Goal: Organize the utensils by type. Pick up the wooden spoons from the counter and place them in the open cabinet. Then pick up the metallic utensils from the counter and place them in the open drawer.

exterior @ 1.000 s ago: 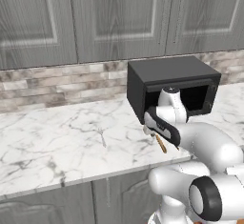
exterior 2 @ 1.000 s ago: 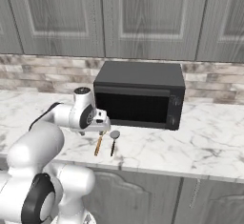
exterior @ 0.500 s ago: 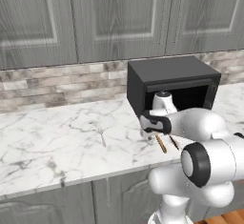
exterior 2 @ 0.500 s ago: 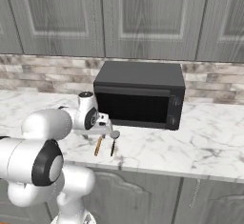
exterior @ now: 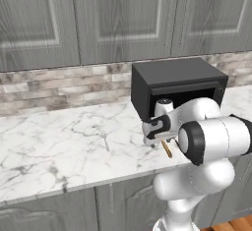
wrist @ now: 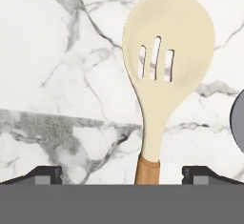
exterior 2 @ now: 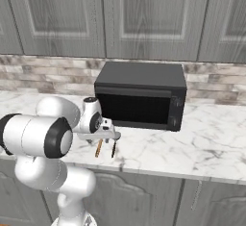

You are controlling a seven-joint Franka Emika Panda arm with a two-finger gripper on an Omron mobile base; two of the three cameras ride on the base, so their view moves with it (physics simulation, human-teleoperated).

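A slotted wooden spoon (wrist: pixel 164 51) with a pale flat head lies on the white marble counter (exterior: pixel 49 146), its orange-brown handle (exterior: pixel 167 150) running back between my fingertips (wrist: pixel 45 173). My gripper (wrist: pixel 127 173) is open and straddles that handle low over the counter, just in front of the oven; the base views show it too (exterior: pixel 157 136) (exterior 2: pixel 108 136). The metal spoon lies right beside it, with its grey bowl (wrist: pixel 238 123) and dark handle (exterior 2: pixel 114 149). A thin silver fork (exterior: pixel 105 140) lies further left. The second wooden spoon and the open drawer are out of view.
The black box-shaped oven (exterior 2: pixel 139 95) stands close behind the hand. Grey upper cabinet doors (exterior: pixel 123 18) hang shut above a stone-tile backsplash (exterior: pixel 59 85). Bare marble stretches right of the oven (exterior 2: pixel 211 143).
The hand has sunk lower onto the wooden spoon's handle, and the arm's elbow has swung forward toward the counter. The utensils lie where they were.
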